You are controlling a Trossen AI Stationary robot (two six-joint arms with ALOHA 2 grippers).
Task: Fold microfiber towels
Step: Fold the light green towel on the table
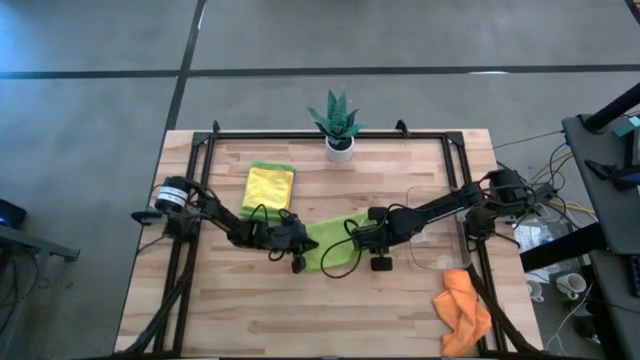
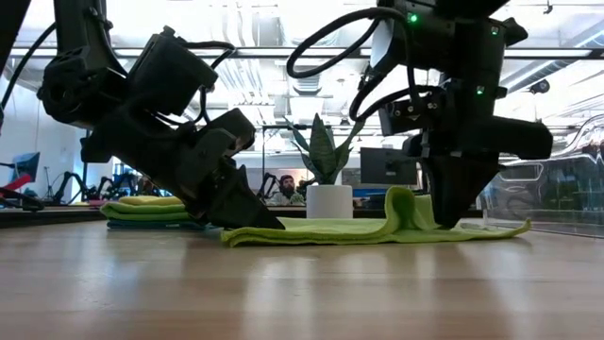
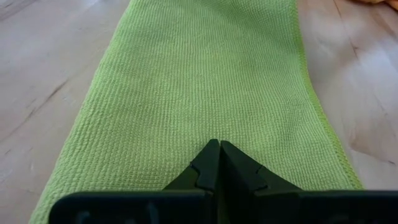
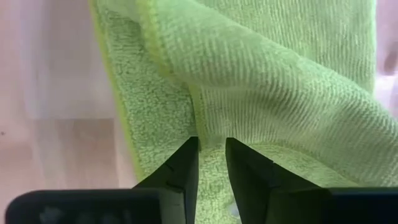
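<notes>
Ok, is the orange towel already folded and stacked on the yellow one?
No, the orange towel lies crumpled at the table's near right corner, far from the folded yellow towel by the plant.

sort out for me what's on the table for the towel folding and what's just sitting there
For the job:
- lime green towel, both grippers down on it
- folded stack, yellow towel on top
- crumpled orange towel at the table corner

Lying about:
- potted plant at the far edge
- clear plastic tray
</notes>
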